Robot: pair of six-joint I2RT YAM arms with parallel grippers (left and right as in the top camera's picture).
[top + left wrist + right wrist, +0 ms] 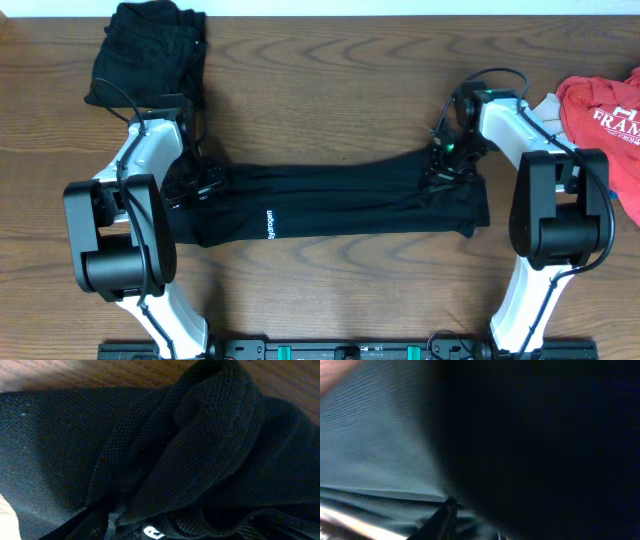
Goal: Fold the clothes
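Black top (330, 195) looks limp and light; pinch its 2 ends. Left tool (200, 185) and right tool (440, 165) are there; open or gripping, I cannot tell.

Overhead evenly lit and sharp; wrist views close against the black top (340, 195) are dim, the right blurred

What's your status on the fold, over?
Left gripper, right gripper on ends of long black fabric garment; grip unclear. Garment flat, stretched between. Nothing blocking.
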